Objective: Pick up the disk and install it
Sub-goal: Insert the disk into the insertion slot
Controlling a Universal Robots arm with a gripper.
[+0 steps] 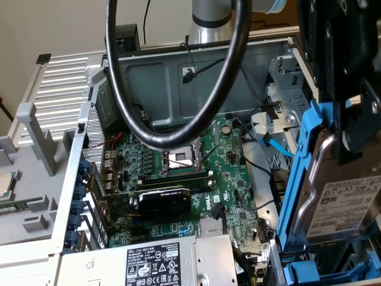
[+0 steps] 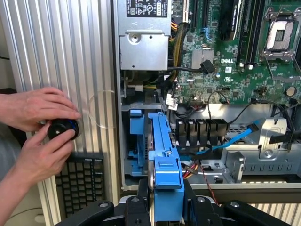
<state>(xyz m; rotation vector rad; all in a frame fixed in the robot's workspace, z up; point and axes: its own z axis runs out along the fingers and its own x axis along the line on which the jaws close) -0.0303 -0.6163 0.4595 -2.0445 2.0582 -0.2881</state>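
The disk (image 1: 345, 205) is a silver-grey drive with a white barcode label, framed by bright blue rails. It hangs tilted at the exterior view's right, above the open computer case. My black gripper (image 1: 357, 128) is shut on it from above. In the wrist view the disk (image 2: 165, 160) shows edge-on, its blue rail clamped between my gripper's (image 2: 167, 200) two black fingers (image 2: 141, 202). It points toward a blue drive bay (image 2: 136, 141) at the case's corner, just beyond its far end.
A person's hands (image 2: 37, 132) turn a black knob (image 2: 63, 129) on the ribbed side panel, above a keyboard (image 2: 82, 181). Inside the case are the power supply (image 1: 161, 262), green motherboard (image 1: 232, 196), processor socket (image 2: 282, 35) and a blue cable (image 2: 235, 139). A thick black cable loop (image 1: 178, 140) hangs over the board.
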